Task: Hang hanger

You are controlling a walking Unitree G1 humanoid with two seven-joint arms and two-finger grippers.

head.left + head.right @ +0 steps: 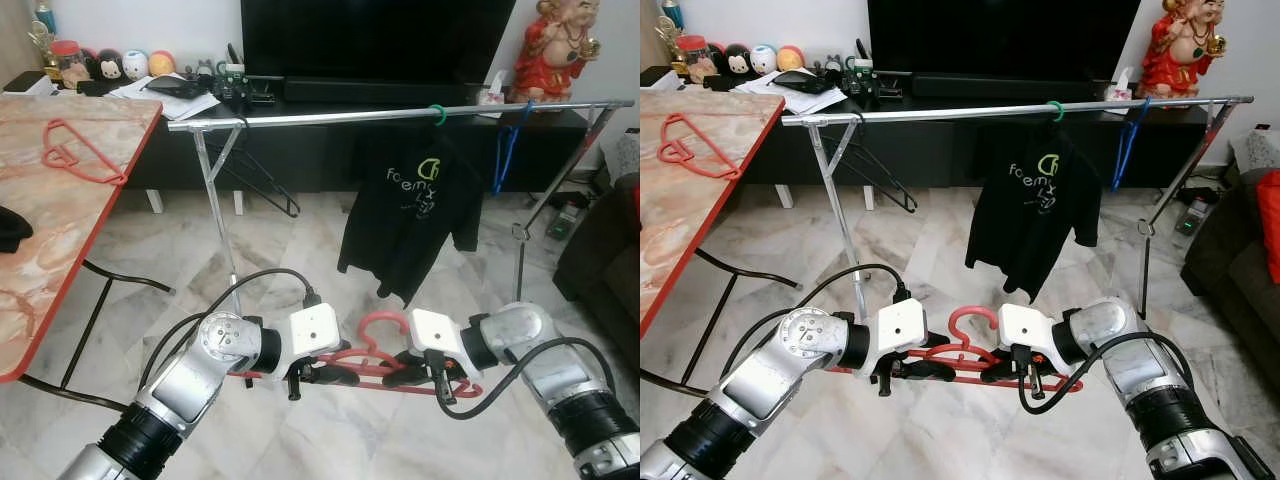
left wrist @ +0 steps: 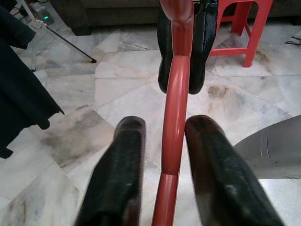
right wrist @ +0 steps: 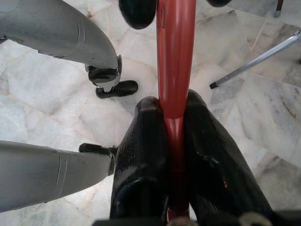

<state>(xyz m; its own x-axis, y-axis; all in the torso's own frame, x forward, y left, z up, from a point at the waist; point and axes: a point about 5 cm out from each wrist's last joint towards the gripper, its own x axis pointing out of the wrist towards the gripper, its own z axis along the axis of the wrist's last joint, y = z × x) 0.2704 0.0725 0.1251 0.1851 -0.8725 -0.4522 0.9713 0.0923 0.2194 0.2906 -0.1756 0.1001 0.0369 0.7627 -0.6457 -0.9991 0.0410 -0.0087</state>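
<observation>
Black fingers of right gripper (image 1: 408, 368) clamped on red hanger (image 1: 372, 352); left gripper (image 1: 325, 375) straddles the arm, jaws apart, no contact. Hanger sits low, near, between both. Light, stiff, slick plastic; hold near the neck. Rail (image 1: 400, 113) far, above.
</observation>
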